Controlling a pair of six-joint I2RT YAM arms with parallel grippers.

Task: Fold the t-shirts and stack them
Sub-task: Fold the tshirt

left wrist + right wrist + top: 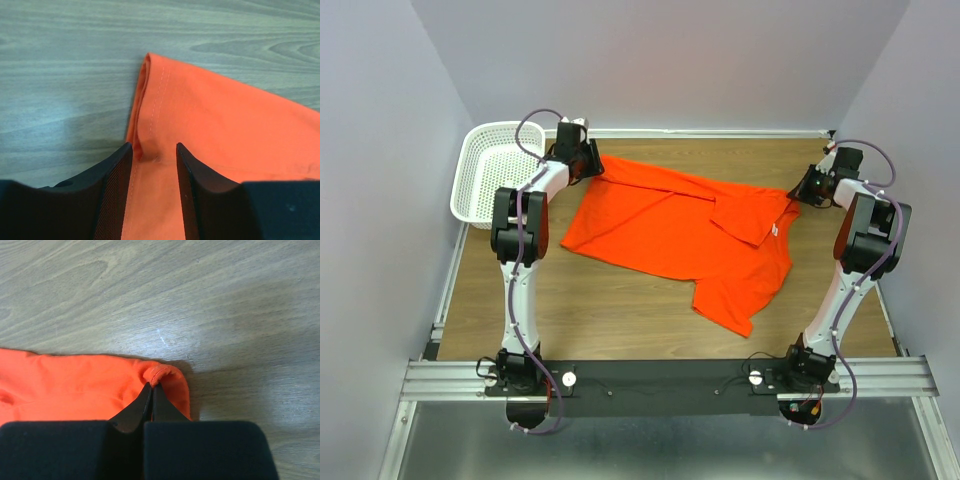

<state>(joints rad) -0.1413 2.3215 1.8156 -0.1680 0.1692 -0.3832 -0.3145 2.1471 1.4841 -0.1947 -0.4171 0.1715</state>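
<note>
Orange t-shirt [670, 235] lies rumpled on desk [620, 320] | my left end effector [154, 165] is parted, fingers astride its hem corner | my right end effector [151, 395] is pinched tight on its far edge

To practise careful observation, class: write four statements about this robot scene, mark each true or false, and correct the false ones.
1. The right gripper is pinched shut on an edge of the t-shirt. True.
2. The left gripper has its fingers pressed together. False: its fingers stand apart, with the t-shirt's stitched hem between them.
3. The basket stands at the far corner on the left arm's side. True.
4. The t-shirt lies inside the basket. False: it lies spread on the table, outside the basket.
</note>
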